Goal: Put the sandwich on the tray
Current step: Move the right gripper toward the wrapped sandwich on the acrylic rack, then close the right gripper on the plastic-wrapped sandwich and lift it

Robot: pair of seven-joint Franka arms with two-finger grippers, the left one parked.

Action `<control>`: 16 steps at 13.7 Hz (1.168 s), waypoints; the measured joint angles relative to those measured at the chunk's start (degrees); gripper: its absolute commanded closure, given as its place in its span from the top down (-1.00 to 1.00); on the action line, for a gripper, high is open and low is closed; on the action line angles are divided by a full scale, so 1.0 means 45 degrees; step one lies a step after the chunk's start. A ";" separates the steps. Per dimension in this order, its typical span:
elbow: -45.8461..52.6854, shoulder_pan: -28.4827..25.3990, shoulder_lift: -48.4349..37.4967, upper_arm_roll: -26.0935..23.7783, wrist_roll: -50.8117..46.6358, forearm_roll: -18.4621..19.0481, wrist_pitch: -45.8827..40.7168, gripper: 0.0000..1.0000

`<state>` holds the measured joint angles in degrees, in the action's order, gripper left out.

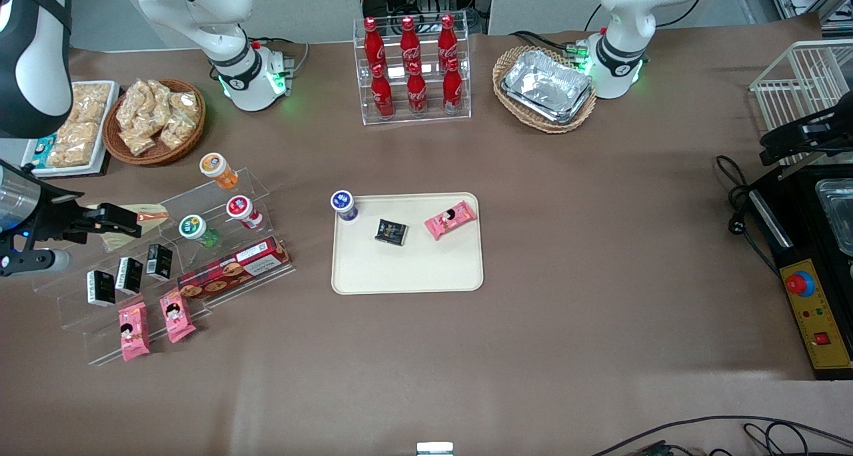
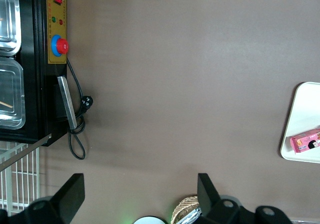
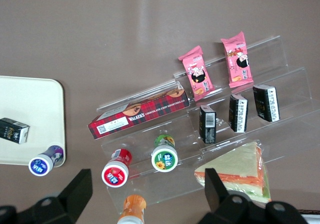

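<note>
The sandwich (image 3: 240, 171), a wrapped wedge with orange and green filling, lies on the top step of a clear acrylic stand (image 1: 166, 256) toward the working arm's end of the table. In the front view much of it shows past my gripper. My right gripper (image 3: 147, 194) is open and empty and hovers above the stand (image 1: 123, 221). Its fingers (image 3: 216, 190) are high above the sandwich. The cream tray (image 1: 406, 269) lies mid-table, apart from the stand, and also shows in the right wrist view (image 3: 30, 108) and the left wrist view (image 2: 305, 108).
On the tray are a blue-capped bottle (image 1: 342, 204), a black box (image 1: 390, 232) and a pink packet (image 1: 450, 219). The stand holds small bottles (image 3: 165, 159), black boxes (image 3: 238, 113), a tartan biscuit box (image 3: 140, 114) and pink packets (image 3: 196, 72). A cola rack (image 1: 412, 69) and baskets (image 1: 154, 119) stand farther back.
</note>
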<state>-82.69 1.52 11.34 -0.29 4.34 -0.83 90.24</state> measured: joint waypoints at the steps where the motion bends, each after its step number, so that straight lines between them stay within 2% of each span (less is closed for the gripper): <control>1: 0.0000 0.0042 -0.0001 0.0024 -0.0001 0.0000 0.0000 1.00; 5: 0.0039 0.0117 -0.0327 0.0465 -0.0963 -0.0001 -0.0119 1.00; 10: 0.0031 0.0219 -0.0688 0.1608 -0.3211 -0.0208 -0.1265 1.00; 16: -0.0004 0.0542 -0.1039 0.2939 -0.7286 -0.1212 -0.2414 1.00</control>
<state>-82.70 3.96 6.66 12.94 -28.45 -6.28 79.38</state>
